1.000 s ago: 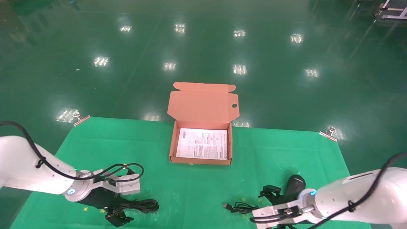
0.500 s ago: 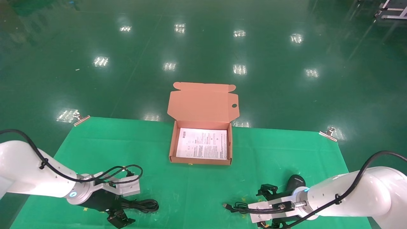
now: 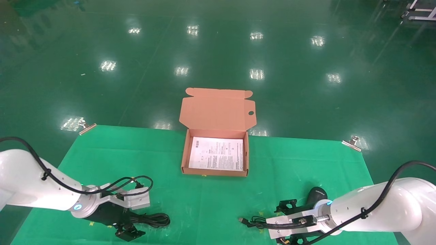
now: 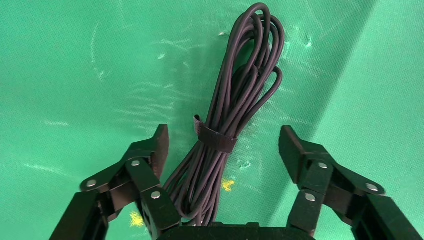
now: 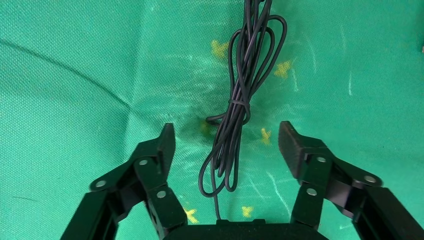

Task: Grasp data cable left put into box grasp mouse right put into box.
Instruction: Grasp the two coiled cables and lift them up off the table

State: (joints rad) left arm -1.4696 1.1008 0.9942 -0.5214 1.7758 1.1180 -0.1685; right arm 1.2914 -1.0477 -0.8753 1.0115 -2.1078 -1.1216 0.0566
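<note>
The desk [image 3: 102,153] carries the box [image 3: 185,153] at its far middle, lid flap up, a printed sheet inside. Near the front left, the left gripper [image 4: 222,142] spreads wide, its fingers either side of the data cable [image 4: 235,105] without touching it. At the front right, the right gripper [image 5: 226,142] gapes equally wide over the mouse's [image 3: 316,195] thin cord [image 5: 240,100], holding nothing.

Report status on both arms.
Left pincer open astride data cable. Right pincer open over mouse cord. Box open, path clear.
</note>
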